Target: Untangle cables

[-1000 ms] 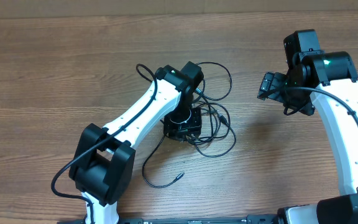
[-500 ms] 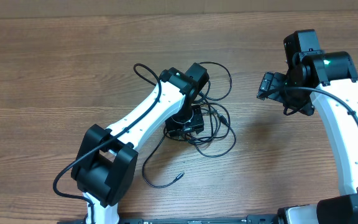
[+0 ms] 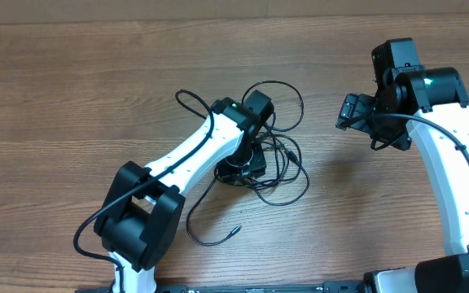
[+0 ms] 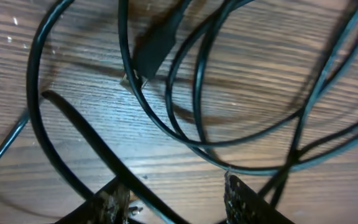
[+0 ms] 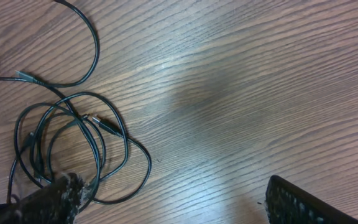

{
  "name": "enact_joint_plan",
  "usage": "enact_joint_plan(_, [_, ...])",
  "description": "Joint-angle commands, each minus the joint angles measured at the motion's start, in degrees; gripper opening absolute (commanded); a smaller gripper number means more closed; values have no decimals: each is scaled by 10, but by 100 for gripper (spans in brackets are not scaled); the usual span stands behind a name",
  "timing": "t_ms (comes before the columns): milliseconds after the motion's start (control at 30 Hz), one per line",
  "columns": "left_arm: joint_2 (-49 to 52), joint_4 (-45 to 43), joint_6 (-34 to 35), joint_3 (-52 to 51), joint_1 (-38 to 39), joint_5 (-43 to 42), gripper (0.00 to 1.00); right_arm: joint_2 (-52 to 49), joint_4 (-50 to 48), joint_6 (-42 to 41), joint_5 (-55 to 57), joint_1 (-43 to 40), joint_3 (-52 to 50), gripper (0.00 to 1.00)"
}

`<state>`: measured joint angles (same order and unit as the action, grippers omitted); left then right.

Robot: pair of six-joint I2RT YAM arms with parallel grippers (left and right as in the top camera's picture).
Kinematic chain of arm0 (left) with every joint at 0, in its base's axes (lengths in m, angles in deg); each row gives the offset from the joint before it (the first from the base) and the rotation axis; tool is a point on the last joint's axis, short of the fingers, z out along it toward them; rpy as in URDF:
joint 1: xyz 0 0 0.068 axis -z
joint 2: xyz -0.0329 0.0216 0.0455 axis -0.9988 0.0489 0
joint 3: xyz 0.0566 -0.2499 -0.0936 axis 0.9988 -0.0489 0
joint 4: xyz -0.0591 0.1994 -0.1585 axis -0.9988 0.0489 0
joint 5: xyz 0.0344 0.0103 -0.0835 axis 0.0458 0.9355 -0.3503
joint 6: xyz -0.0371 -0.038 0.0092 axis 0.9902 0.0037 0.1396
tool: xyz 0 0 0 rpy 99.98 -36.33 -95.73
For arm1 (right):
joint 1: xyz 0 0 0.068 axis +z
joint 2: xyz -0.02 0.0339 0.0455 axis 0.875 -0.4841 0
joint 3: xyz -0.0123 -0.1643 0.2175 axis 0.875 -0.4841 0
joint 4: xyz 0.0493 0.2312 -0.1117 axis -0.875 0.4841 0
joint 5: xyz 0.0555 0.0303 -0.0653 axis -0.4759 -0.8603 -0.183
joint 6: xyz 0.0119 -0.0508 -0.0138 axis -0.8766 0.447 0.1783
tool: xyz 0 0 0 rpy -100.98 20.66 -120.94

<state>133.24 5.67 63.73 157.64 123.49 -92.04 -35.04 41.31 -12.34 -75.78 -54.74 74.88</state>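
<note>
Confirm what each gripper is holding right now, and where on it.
Nothing held. Left gripper is open over the cables, no strand pinched between its fingers; right gripper is open, off to the side.

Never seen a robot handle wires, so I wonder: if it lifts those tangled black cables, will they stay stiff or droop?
Probably droop: the cables lie in loose, curving loops on the wooden table. They look thin, so likely light. Loops cross each other, so pulling one strand would probably drag others along.

Robotics lab, wood-grain table [image 3: 55,98], white left arm [image 3: 194,150], right arm [image 3: 450,163]
</note>
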Motion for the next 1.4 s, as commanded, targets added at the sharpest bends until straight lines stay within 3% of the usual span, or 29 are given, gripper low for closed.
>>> enact_joint_plan(0, [7,-25,12,-25,3,9,39,3,-8,-1,-11,-1,-3,92])
enact_joint_plan(133, [7,-50,7,-26,2,9,6,3,-11,-1,-18,-1,-3,92])
enact_joint_plan(167, [7,-55,2,-24,-1,2,4,3,-11,-1,-19,-1,-3,92])
enact_joint_plan(367, [0,-27,-50,36,-31,1,4,3,-12,-1,-22,-1,-3,92])
enact_joint_plan(767, [-24,122,-209,356,-67,6,4,-6,-61,7,-132,13,-3,89])
enact_joint_plan(933, [-33,176,-224,465,-67,3,4,-31,-62,93,-246,24,-3,89])
enact_joint_plan(1067, [-40,200,-232,523,-67,-20,4,-61,-69,112,-330,35,-3,89])
enact_joint_plan(1367, [-61,202,-258,597,-68,-96,4,-144,-95,111,-349,100,-3,90])
